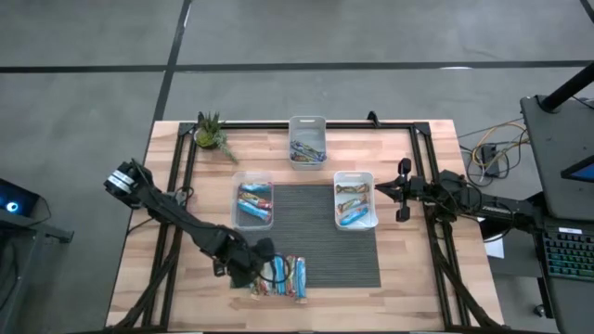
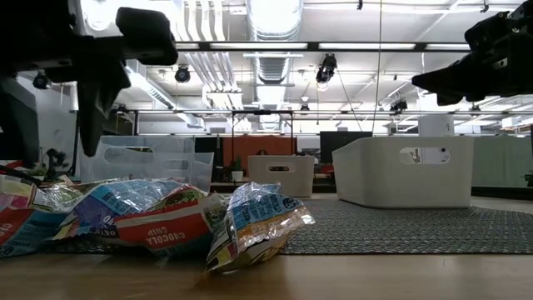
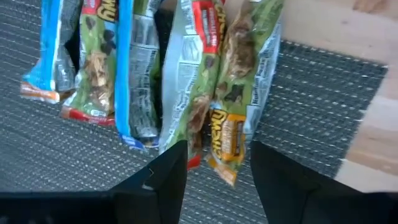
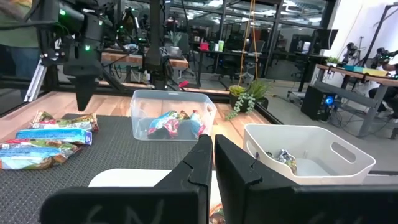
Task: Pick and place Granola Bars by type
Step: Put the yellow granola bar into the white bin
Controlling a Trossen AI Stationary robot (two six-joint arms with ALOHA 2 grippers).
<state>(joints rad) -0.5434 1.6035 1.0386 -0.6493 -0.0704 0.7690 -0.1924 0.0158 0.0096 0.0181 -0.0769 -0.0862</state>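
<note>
Several Granola Bars (image 3: 217,93) lie just ahead of the left gripper (image 3: 214,171), jaws released, poised to close on one and carry it to its bin.

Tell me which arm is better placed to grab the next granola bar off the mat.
Left. The left gripper hangs open right over the loose granola bars, while the right gripper waits shut beside the right bin.

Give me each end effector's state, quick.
Left end effector: open, empty, over the granola bars.
Right end effector: closed, empty, beside the white bin.
</note>
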